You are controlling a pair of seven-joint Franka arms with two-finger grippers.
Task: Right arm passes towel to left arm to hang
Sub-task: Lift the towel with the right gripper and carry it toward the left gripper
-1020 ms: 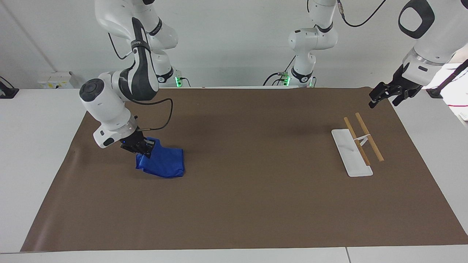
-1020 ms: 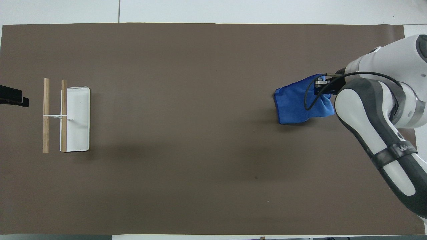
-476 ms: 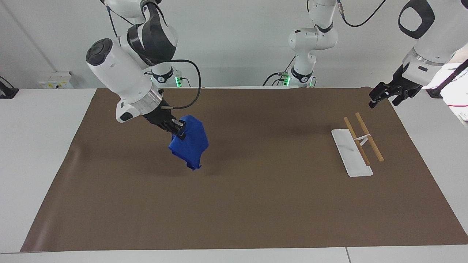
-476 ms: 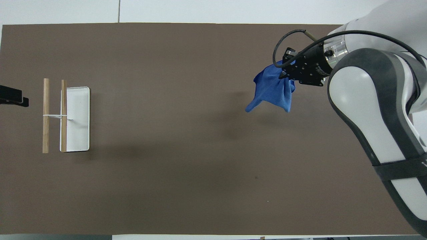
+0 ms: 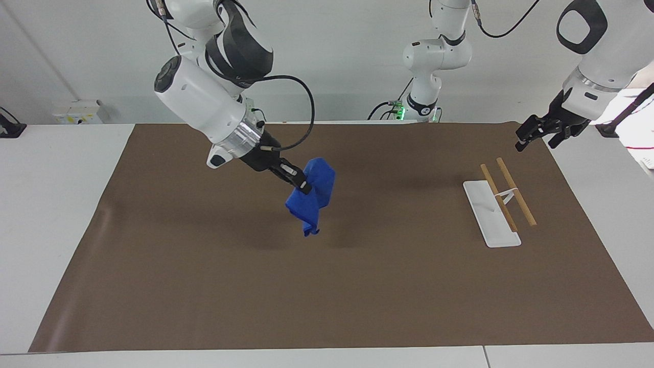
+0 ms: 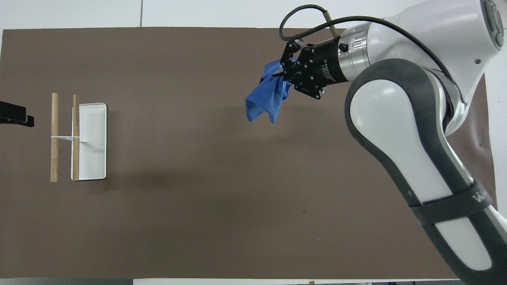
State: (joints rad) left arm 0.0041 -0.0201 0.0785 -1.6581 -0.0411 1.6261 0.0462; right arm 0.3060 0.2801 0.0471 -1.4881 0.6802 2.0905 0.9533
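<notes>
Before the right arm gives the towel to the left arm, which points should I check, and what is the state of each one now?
1. Right gripper shut on the towel: ok.
2. Towel lifted off the brown mat, hanging free under the gripper: ok.
3. Left gripper near the towel to receive it: not ok; it waits up in the air at the left arm's end of the table.
4. Left gripper open to receive: ok.
5. Rack standing upright, its wooden bars bare: ok.
6. A loose towel edge for the left gripper to pinch: ok; a corner hangs below the bunch.
</notes>
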